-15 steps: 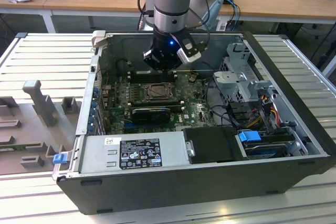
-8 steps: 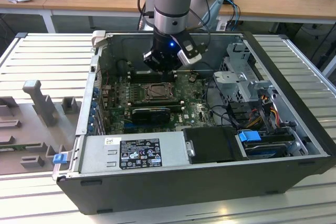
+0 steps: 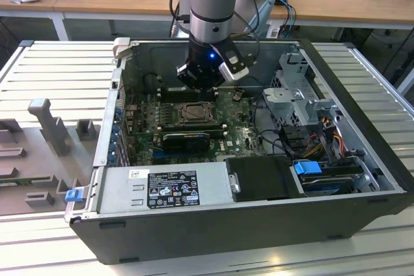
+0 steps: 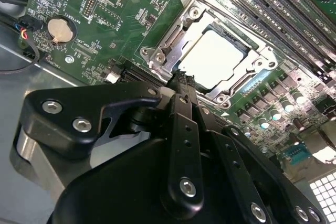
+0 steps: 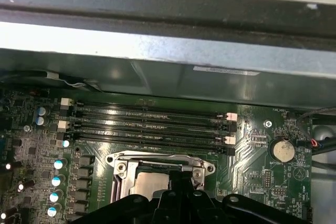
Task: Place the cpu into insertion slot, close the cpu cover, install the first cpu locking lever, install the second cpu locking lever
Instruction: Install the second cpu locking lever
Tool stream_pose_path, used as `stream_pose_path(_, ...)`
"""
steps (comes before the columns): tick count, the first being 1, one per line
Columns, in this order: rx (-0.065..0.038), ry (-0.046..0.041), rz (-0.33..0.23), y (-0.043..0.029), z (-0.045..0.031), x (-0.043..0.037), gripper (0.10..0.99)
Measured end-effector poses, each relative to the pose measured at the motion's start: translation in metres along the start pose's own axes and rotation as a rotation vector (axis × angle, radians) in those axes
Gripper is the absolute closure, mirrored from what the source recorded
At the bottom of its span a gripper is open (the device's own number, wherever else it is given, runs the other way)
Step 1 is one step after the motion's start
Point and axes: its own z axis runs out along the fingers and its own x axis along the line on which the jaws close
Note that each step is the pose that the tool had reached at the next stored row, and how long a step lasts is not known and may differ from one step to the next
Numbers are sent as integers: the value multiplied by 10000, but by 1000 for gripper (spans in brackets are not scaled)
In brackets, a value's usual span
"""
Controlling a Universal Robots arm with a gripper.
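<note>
Room above insertion slot; memory slots, chassis wall close beside.

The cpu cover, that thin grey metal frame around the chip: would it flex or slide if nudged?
The thin grey metal cpu cover probably flexes slightly, given its large cut-out. It likely won't slide, appearing screwed down at its corners over the pale square cpu. The gripper sits at its edge.
</note>
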Motion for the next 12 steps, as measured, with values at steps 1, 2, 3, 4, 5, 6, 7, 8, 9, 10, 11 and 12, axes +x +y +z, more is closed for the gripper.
stream_pose_path(1,0,0,-1,-2,0,0,980)
stream_pose_path(2,0,0,0,-4,-1,0,980)
stream_pose_path(3,0,0,0,-7,-1,0,980)
stream_pose_path(4,0,1,-1,-9,-1,1,980)
stream_pose_path(5,0,0,-1,-13,-2,1,980)
stream_pose_path(6,0,0,0,-15,-2,1,980)
stream_pose_path(7,0,0,0,-17,-2,1,980)
stream_pose_path(8,0,0,-1,-22,-3,2,980)
stream_pose_path(9,0,0,-1,-27,-3,2,980)
stream_pose_path(10,0,1,-2,-34,-4,3,980)
stream_pose_path(11,0,0,-1,-41,-5,3,980)
stream_pose_path(12,0,0,-1,-50,-6,4,980)
